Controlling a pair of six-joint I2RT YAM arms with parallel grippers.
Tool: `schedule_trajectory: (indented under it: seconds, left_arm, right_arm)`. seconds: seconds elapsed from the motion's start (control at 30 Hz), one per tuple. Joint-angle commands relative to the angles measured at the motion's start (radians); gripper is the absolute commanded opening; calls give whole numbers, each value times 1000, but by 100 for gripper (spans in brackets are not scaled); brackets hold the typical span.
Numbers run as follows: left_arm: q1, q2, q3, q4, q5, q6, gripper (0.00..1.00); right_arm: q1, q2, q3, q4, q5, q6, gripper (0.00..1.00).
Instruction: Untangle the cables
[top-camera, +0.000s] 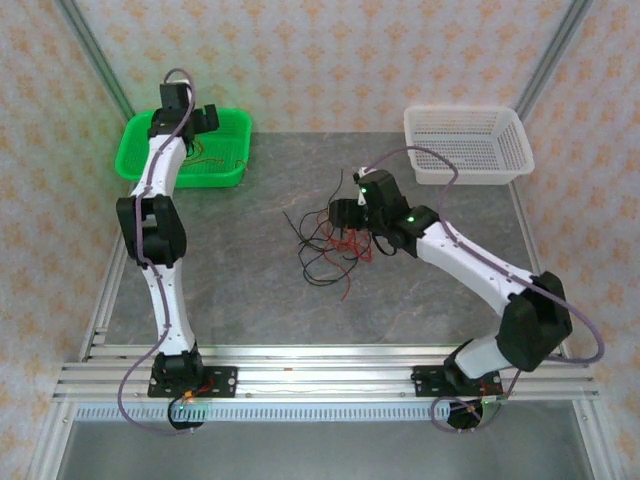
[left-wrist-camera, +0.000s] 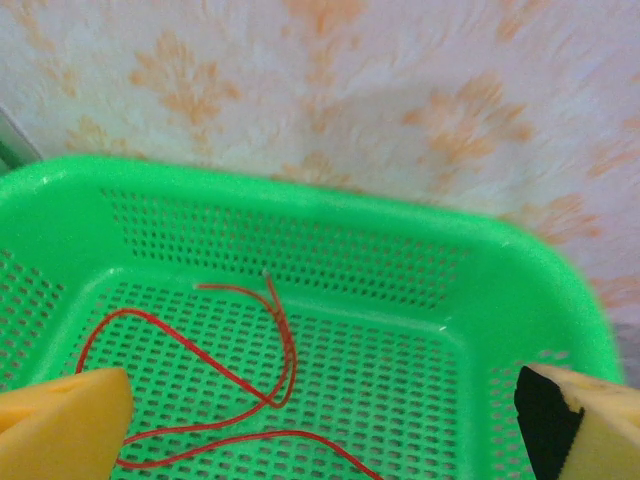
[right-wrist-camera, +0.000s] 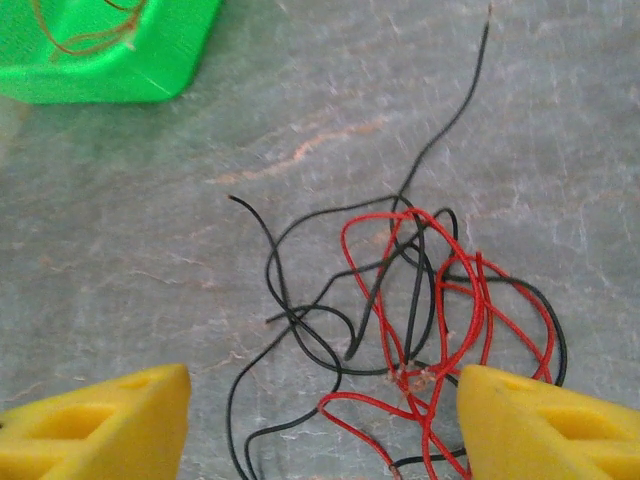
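Note:
The cables lie as a tangle of thin red wires (right-wrist-camera: 470, 300) and black wires (right-wrist-camera: 290, 310) on the grey table, mid-table (top-camera: 330, 245) in the top view. My right gripper (right-wrist-camera: 325, 420) hovers well above this tangle (top-camera: 345, 215), open. Its yellow fingers (right-wrist-camera: 110, 420) stand wide on either side and the strands lie well below them. One loose red wire (left-wrist-camera: 280, 340) lies looped on the floor of the green basket (left-wrist-camera: 300, 205). My left gripper (left-wrist-camera: 320, 425) hangs above that basket (top-camera: 190, 135), open, with nothing between its fingers.
The green basket (top-camera: 135, 165) stands at the back left of the table. A white mesh basket (top-camera: 465, 145) stands at the back right. Patterned walls enclose the table, and an aluminium rail runs along the near edge (top-camera: 320, 380).

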Motion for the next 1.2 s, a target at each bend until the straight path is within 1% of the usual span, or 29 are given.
schedule_trajectory:
  seconds: [0.0, 0.2, 0.4, 0.5, 0.63, 0.73, 0.87, 0.93, 1.0, 1.07, 1.1, 1.17]
  left_arm:
    - [7, -131, 13, 15, 70, -51, 99]
    - [7, -275, -108, 130, 171, -109, 99]
    - [7, -341, -131, 149, 243, -149, 99]
    - [7, -389, -164, 173, 295, -180, 99]
    - [7, -474, -275, 270, 375, -234, 99]
    - [7, -544, -352, 337, 411, -276, 99]
    - [7, -628, -454, 409, 468, -328, 99]
    - [7, -671, -525, 475, 512, -370, 99]
    - [10, -714, -615, 582, 574, -436, 99]
    - [17, -747, -725, 734, 664, -533, 99]
    - [19, -754, -768, 808, 702, -602, 99]
    - [22, -755, -831, 924, 771, -696, 99]
  right_arm:
    - [12, 52, 5, 12, 41, 91, 66]
    - [15, 169, 30, 48, 39, 109, 53]
    - [15, 246, 59, 66, 35, 113, 44]
    - [15, 275, 69, 74, 24, 116, 42]
    - [15, 296, 77, 79, 15, 119, 41]
    - [15, 301, 82, 81, 12, 119, 40]
    - [15, 311, 93, 82, 10, 119, 36]
    - [15, 320, 103, 82, 8, 117, 35]
    - [15, 330, 112, 82, 8, 118, 32]
    - [16, 342, 119, 81, 6, 119, 29]
    - [16, 348, 125, 79, 6, 119, 27]
    - [16, 353, 136, 72, 11, 117, 19]
